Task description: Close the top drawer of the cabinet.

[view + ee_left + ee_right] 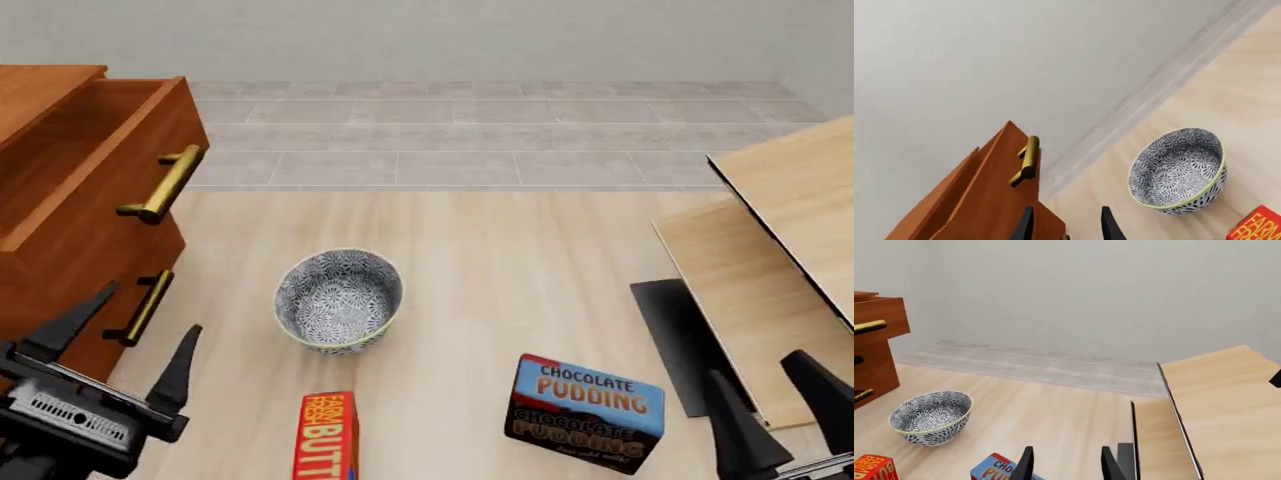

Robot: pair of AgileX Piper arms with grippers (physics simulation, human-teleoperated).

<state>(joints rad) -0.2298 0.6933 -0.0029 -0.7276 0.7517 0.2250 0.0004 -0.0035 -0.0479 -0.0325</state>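
The reddish-brown cabinet (54,270) stands at the left of the table. Its top drawer (114,170) is pulled out, with a brass bar handle (166,184) on the front; it also shows in the left wrist view (997,185) and the right wrist view (881,315). My left gripper (118,335) is open and empty, in front of the cabinet near the lower drawer handle (144,308), below the top drawer. My right gripper (787,400) is open and empty at the front right, far from the cabinet.
A patterned bowl (338,298) sits mid-table right of the cabinet. A red butter box (326,438) and a chocolate pudding box (585,410) lie near the front. Pale wood boards (774,250) and a dark mat (681,340) are at the right.
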